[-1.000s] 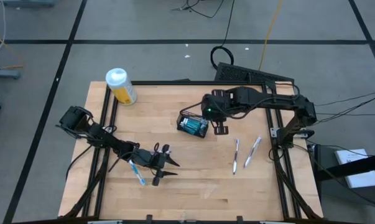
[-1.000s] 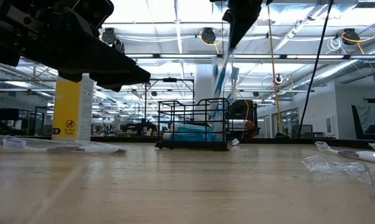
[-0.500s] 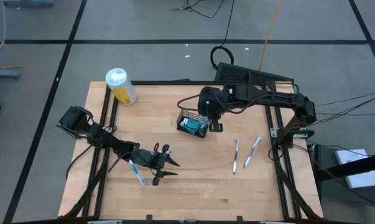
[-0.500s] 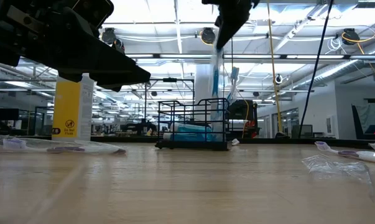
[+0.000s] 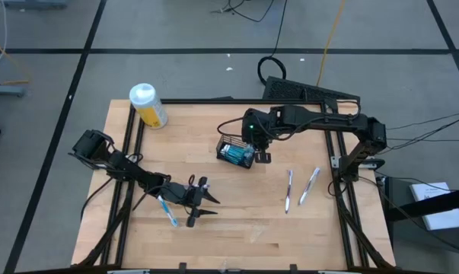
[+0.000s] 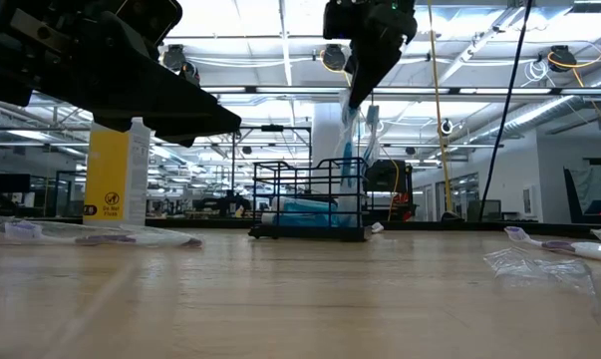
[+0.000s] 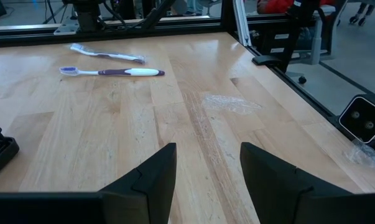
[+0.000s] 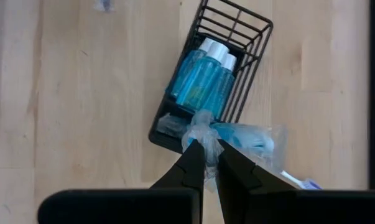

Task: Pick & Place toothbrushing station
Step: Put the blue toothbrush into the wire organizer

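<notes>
Large open industrial lab or workshop hall. Seen across the wooden desk (image 6: 300, 299): high ceiling with long rows of strip lights (image 6: 280, 40), round ceiling fixtures (image 6: 332, 57), steel columns, glass partitions, hanging yellow cable (image 6: 441, 110). From above: grey concrete floor (image 5: 176, 30) marked off by black tape lines (image 5: 214, 51), loose cables (image 5: 271, 68) trailing over it, black metal frame (image 5: 130, 137) bolted round the desk.

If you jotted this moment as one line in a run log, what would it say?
right claw: shut on wrapped toothbrush, above basket | left claw: open, empty, waiting near table front | several toothbrushes lie loose on table
</notes>
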Tool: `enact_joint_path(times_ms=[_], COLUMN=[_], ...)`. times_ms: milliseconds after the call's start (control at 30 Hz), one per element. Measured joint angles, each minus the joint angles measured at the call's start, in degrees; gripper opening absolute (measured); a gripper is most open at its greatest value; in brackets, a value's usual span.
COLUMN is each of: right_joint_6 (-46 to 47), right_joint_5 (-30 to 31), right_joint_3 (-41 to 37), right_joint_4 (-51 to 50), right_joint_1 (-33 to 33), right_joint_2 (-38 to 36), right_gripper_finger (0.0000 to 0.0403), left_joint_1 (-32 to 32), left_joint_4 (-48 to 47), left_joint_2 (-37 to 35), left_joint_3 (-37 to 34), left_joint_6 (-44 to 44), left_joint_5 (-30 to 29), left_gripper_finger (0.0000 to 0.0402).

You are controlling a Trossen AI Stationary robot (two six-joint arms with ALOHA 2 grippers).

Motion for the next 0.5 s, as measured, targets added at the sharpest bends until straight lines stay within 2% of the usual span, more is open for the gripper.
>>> enact_joint_path(times_ms=[500], right_joint_6=[0.9], right_joint_5=[-1.5], right_joint_3=[-1.1], right_joint_4=[2.1], right_joint_1=[-0.1], right_joint_2=[-0.1], right_gripper_finger=[0.0011], left_joint_1=[0.0], left_joint_4=[0.0], left_joint_2=[0.0], left_joint_3=[0.0], left_joint_6=[0.0], left_joint_5=[0.0], left_gripper_finger=[0.0182])
